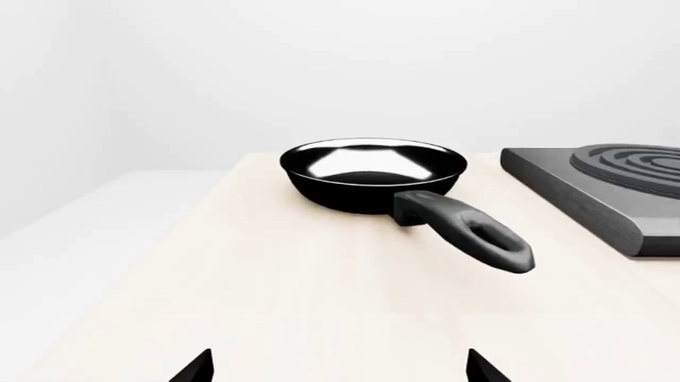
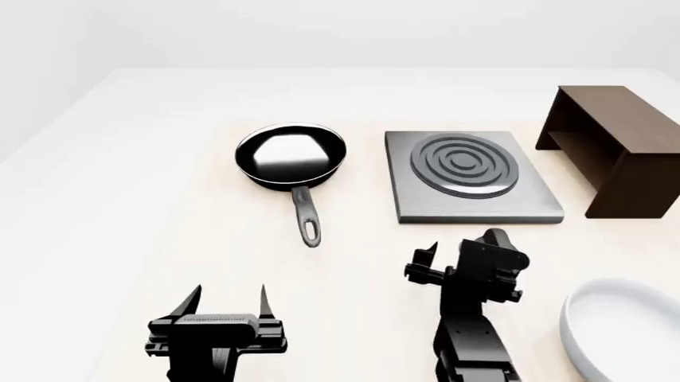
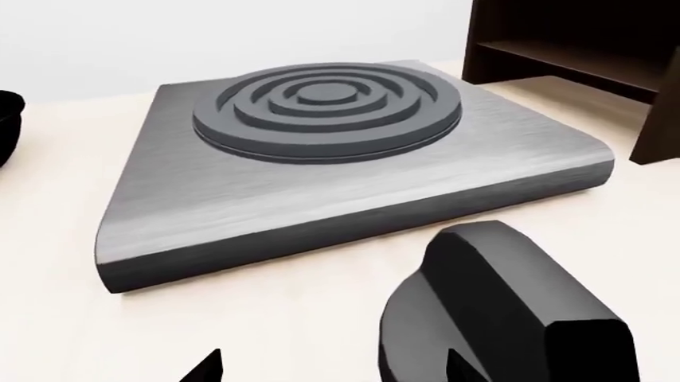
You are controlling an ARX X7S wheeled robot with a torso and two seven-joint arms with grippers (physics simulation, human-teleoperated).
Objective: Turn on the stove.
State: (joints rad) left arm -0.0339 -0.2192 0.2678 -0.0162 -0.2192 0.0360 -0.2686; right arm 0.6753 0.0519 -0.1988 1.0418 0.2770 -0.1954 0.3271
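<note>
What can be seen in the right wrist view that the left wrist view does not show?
Only the right wrist view shows the knob, close in front of the stove, and the wooden box. Only the left wrist view shows the whole pan with its handle. Both show the stove with its ring burner, and the table.

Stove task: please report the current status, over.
Left gripper open, empty, idle. Right gripper near knob, not gripping; jaw state unclear. Stove untouched. Frying pan off to side, path clear.
</note>
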